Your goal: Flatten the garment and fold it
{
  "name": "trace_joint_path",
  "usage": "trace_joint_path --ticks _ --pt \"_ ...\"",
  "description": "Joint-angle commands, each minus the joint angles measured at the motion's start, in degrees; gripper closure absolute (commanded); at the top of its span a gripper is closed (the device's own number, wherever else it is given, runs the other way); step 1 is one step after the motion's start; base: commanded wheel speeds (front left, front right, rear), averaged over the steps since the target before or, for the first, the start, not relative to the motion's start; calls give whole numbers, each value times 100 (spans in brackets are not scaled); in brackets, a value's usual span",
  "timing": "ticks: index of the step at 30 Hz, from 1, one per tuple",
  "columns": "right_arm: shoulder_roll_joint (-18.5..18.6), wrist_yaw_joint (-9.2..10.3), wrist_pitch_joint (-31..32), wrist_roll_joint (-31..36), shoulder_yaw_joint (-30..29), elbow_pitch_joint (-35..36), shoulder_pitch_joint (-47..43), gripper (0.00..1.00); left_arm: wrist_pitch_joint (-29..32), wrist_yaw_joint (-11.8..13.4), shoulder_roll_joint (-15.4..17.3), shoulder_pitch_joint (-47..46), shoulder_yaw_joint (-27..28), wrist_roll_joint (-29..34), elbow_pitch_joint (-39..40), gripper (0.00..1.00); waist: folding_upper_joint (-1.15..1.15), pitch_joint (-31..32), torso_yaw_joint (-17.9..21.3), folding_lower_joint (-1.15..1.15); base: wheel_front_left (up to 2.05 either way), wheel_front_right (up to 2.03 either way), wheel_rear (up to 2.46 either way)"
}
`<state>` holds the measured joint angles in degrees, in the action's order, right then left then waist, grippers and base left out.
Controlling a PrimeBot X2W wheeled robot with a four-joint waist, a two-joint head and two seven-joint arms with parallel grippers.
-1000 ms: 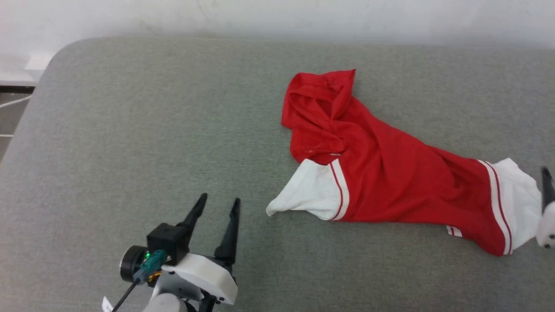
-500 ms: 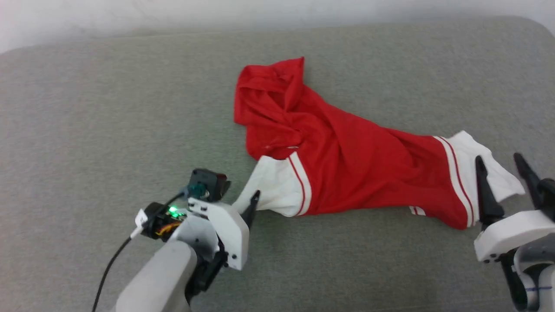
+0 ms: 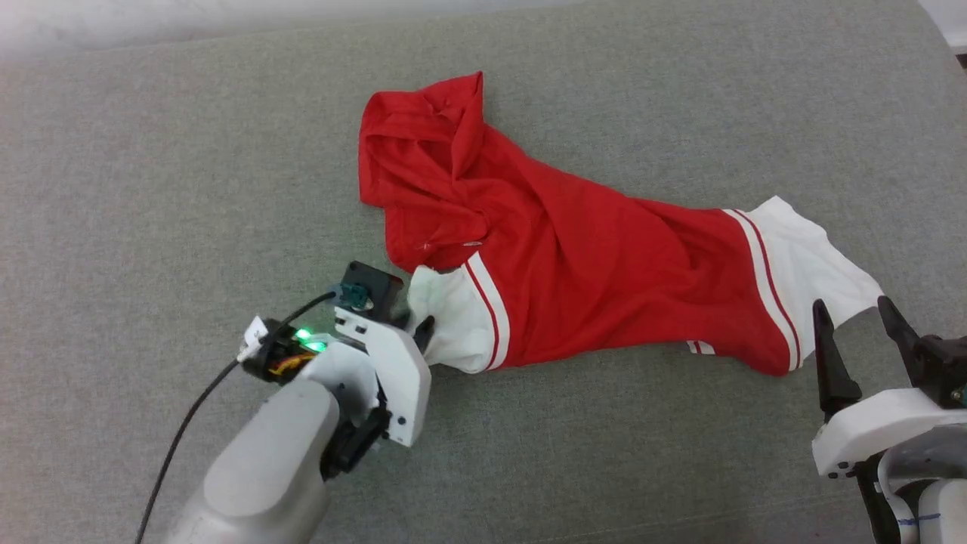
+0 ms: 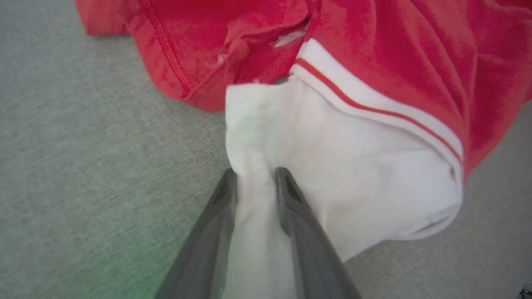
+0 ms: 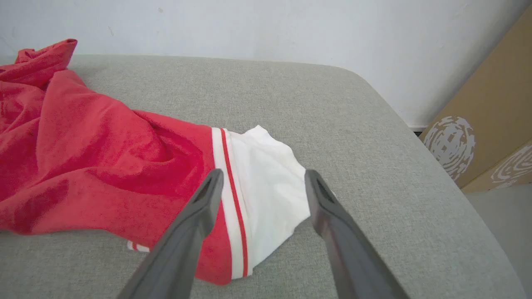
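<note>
The garment (image 3: 574,264) is a red shirt with white sleeves, lying crumpled and stretched sideways on the grey cushion (image 3: 151,189). My left gripper (image 3: 419,329) is shut on the garment's left white sleeve (image 3: 446,317); in the left wrist view the white cloth (image 4: 332,166) is bunched between the two fingers (image 4: 220,207) of that gripper (image 4: 255,174). My right gripper (image 3: 854,317) stands open just short of the right white sleeve (image 3: 808,264). In the right wrist view the open gripper (image 5: 262,178) frames that sleeve (image 5: 266,182) without touching it.
The cushion's rounded right edge (image 5: 436,166) drops off close to my right gripper, with cardboard boxes (image 5: 482,124) beyond it. A white wall (image 5: 249,25) runs behind the cushion. A black cable (image 3: 189,423) trails from my left wrist.
My left gripper has moved onto the left sleeve and closed on it, bunching the cloth. The head view has shifted, bringing the right gripper into view near the right sleeve.
</note>
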<state>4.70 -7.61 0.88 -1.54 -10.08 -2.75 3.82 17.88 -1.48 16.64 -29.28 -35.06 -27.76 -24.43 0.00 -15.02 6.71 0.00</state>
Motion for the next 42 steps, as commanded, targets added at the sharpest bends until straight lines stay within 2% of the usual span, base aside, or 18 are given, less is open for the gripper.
trace_joint_path --ticks 1,3,8,10,13,18,24,27,30,34,42 --pt "-26 12 -40 35 -28 -28 -25 0 -8 -102 -90 232 -131 -70 -130 100 0 61 -61 0 0 0 0" --pt "-32 12 -61 56 -93 -103 -39 0 -285 -131 -95 311 -108 -79 -50 100 0 159 -135 0 0 0 0" --pt "-51 12 -119 108 -274 -193 -126 0 -1240 95 -36 777 256 -215 466 100 0 513 -368 0 0 0 0" --pt "-59 12 -133 109 -385 -203 -192 0 -1520 21 -44 1072 471 -528 839 100 0 657 -503 0 0 0 0" --pt "-68 12 -155 114 -506 -214 -274 0 -1762 160 184 1447 822 -720 1448 100 0 819 -685 0 0 0 0" --pt "-83 12 -203 102 -628 -190 -279 0 -1726 339 589 2044 1052 -822 2690 100 0 905 -907 0 0 0 0" --pt "-104 12 -274 112 -639 -196 -159 0 -1325 198 1052 2542 1019 -1042 4092 100 0 795 -894 0 0 0 0" --pt "-120 12 -301 136 -632 -190 -127 0 -1064 290 1178 2635 1154 -1286 4539 100 0 697 -786 0 0 0 0" --pt "-139 12 -290 151 -609 -181 -105 0 -785 554 1419 2493 1378 -1174 4415 100 0 582 -635 0 0 0 0" --pt "-156 12 -295 151 -510 -241 -9 0 -549 801 1481 2094 1521 -1060 3628 100 0 386 -372 0 0 0 0" --pt "-174 12 -403 92 -385 -331 159 0 -686 715 1244 951 1303 -631 1626 100 0 -3 21 0 0 0 0"
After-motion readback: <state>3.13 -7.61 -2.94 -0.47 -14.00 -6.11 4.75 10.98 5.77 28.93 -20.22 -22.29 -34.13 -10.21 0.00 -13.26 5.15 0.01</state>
